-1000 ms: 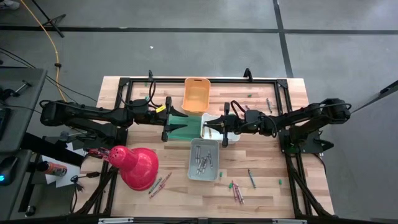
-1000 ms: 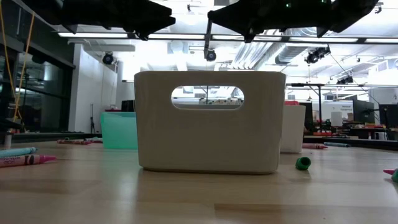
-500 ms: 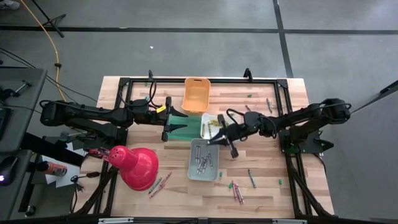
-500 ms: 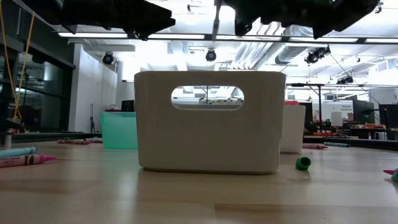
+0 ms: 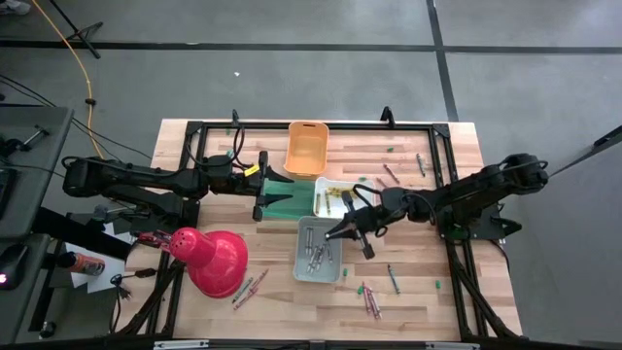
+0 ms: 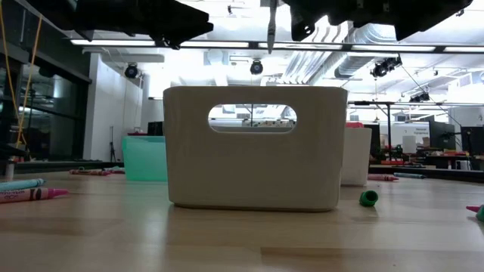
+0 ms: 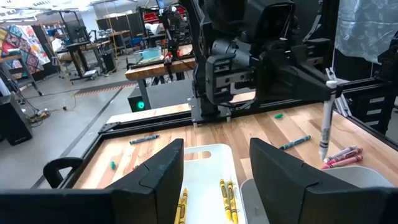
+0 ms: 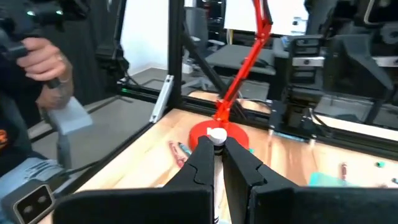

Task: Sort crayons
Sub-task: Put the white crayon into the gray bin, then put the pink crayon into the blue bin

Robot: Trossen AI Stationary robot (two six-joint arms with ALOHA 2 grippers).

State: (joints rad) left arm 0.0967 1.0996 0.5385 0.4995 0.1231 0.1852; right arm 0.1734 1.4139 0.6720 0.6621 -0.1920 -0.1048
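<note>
The right tool [image 5: 335, 232] hangs over the grey bin [image 5: 319, 249], its fingers pinched together on a grey crayon [image 7: 324, 118] that dangles upright. To drop it well, I'd bring the tip low over the bin's middle, where other grey crayons lie, before letting go, so it can't bounce out. The left tool [image 5: 260, 197] waits over the green bin [image 5: 282, 199] with its fingers apart and nothing between them. Yellow crayons [image 7: 227, 191] sit in the white bin [image 5: 324, 185]; more loose crayons [image 5: 370, 299] lie on the desk [image 5: 408, 292].
</note>
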